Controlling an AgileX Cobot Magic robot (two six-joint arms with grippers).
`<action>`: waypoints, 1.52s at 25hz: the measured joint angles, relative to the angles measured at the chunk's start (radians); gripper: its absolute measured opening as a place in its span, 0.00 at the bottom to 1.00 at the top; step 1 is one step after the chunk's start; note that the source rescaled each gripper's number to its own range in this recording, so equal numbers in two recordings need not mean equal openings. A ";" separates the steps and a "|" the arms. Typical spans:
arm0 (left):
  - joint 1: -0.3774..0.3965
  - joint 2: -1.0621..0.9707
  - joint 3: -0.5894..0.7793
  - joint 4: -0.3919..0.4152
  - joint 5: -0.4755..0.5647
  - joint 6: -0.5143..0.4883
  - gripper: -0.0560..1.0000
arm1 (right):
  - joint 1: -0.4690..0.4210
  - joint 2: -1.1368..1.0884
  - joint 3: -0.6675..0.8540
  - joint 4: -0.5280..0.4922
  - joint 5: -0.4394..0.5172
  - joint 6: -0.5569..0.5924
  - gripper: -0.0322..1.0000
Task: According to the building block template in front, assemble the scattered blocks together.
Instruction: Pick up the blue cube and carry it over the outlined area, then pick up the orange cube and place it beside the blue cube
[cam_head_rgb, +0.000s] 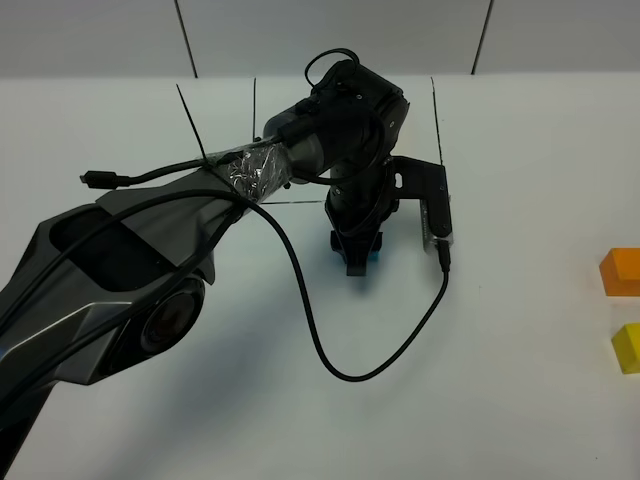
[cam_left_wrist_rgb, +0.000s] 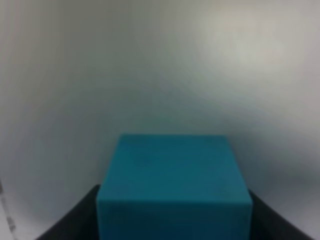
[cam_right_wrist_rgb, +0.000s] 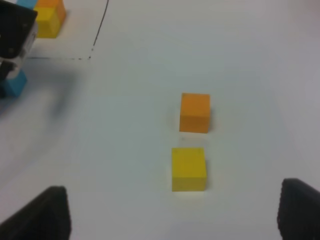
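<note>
First cube (cam_left_wrist_rgb: 174, 175) sits within the left claw (cam_head_rgb: 356, 258); well right, second cube (cam_head_rgb: 622, 272) lies behind third cube (cam_head_rgb: 628, 348).

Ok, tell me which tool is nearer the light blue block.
Left. The left tool straddles the light blue block, a finger on each side; the right tool is well away, facing the orange block and yellow block.

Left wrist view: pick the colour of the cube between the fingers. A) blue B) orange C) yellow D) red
A: the blue cube sits between the dark fingers; the orange cube and yellow cube lie apart on the table in the right wrist view.
</note>
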 joint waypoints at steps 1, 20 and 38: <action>0.000 0.001 0.000 0.004 0.000 0.001 0.31 | 0.000 0.000 0.000 0.000 0.000 0.000 0.71; 0.159 -0.201 -0.021 -0.035 0.002 -0.376 0.99 | 0.000 0.000 0.000 0.000 0.000 0.000 0.71; 0.718 -1.002 0.905 -0.289 -0.052 -0.509 0.96 | 0.000 0.000 0.000 0.000 0.000 0.000 0.71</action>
